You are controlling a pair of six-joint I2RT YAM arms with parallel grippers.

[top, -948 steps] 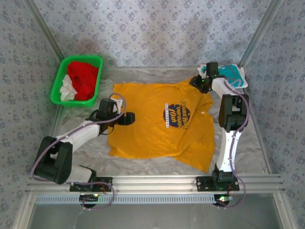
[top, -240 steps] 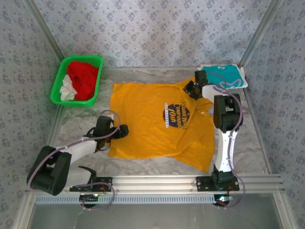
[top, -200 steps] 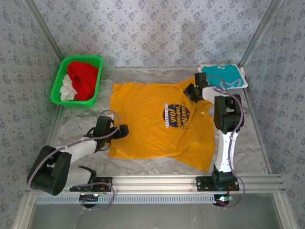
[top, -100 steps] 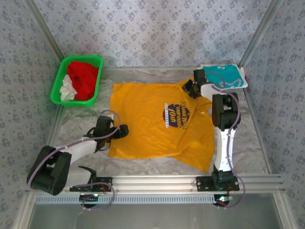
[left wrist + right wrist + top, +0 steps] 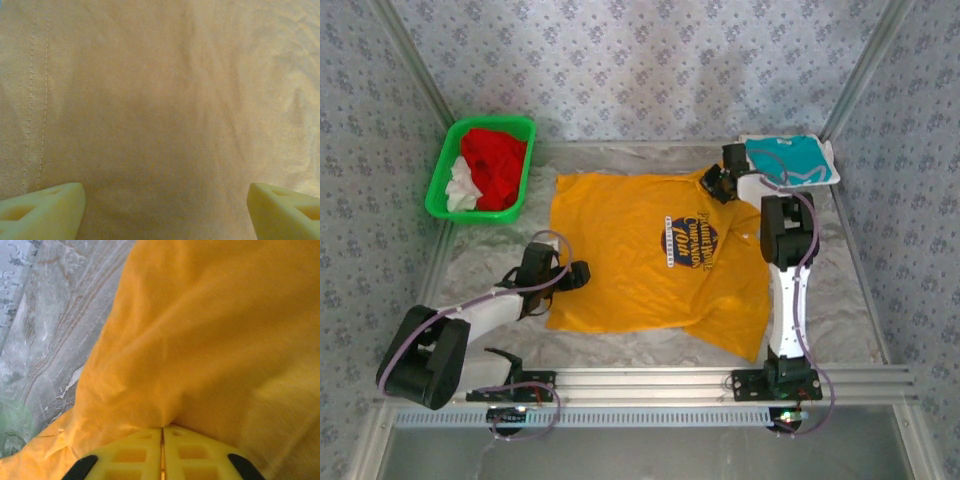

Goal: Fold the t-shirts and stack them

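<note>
At the near left of the worktop (image 5: 840, 290), the left claw (image 5: 582, 274) sits over the left edge of the yellow-orange t-shirt (image 5: 630, 260), close to its bottom hem. In the wrist view its two pale fingers (image 5: 45, 205) stand far apart with plain orange cloth and a stitched seam spread between them. It grips nothing, and whether the tips touch the cloth cannot be told.

The yellow-orange t-shirt lies flat and face up across the middle of the worktop. Its dark blue round print (image 5: 686, 239) is right of centre, and its lower right corner reaches toward the right arm's base.

Farther back, the right claw (image 5: 713, 183) is at the shirt's far right shoulder, beside the collar. Its wrist view shows the jaws pressed together, and a pucker of orange cloth runs into the closed tips, so it appears to have pinched a fold of the shirt.

Just beyond it, in the far right corner, the teal t-shirt (image 5: 785, 158) lies folded. In the far left corner a green basket (image 5: 485, 121) holds red cloth (image 5: 492, 165) and white cloth (image 5: 463, 188).
</note>
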